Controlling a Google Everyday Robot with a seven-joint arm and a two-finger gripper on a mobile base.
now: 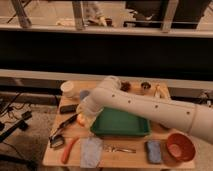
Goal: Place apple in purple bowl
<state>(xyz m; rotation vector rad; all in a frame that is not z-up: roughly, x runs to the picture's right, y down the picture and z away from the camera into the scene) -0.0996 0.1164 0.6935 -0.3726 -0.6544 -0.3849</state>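
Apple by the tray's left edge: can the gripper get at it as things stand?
Probably yes. The gripper hangs right at the apple, just left of the green tray, and nothing shows between them. Whether it already holds the apple I cannot tell.

Warm, dim light fell from above on the table (132, 160), and the white arm (150, 107) caught most of it. The gripper (84, 116), at the table's left beside the tray (120, 124), lay in the arm's shade. The wall behind was near black. The floor above it glared pale.
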